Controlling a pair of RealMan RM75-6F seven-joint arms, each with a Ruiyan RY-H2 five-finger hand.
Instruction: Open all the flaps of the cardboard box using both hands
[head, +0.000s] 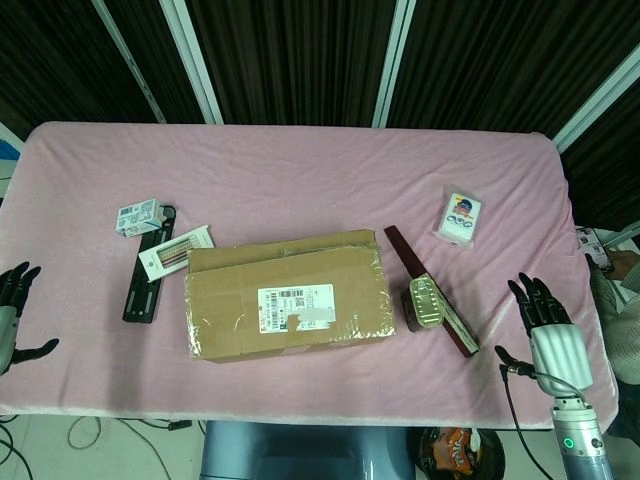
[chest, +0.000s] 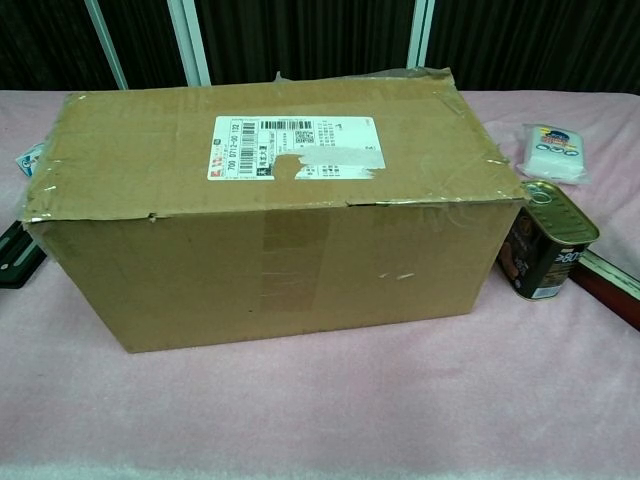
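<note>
Both hands hold nothing, fingers spread: left hand (head: 14, 318) and right hand (head: 548, 328) at the tabletop (head: 320, 180) edges. Between them, well apart, the cardboard box (head: 288, 297) lies with a flap sticking out at the back.

The cardboard box (head: 288, 304) stands in the lower middle of the head view, on the table (head: 300, 190); a flap sticks out at the back; a label (head: 295, 307) sits on the top face. Left of the box lie a flat packet (head: 176, 251) and a long bar (head: 145, 283); a small carton (head: 139, 216) is at the bar's upper end. Right of the box stands a tin (head: 425, 303), touching a long strip (head: 431, 290); a small pack (head: 459, 219) lies further to the upper right. The left hand (head: 12, 318) is at the left edge; the right hand (head: 548, 328) is at the lower right; both are well apart from the box.
</note>
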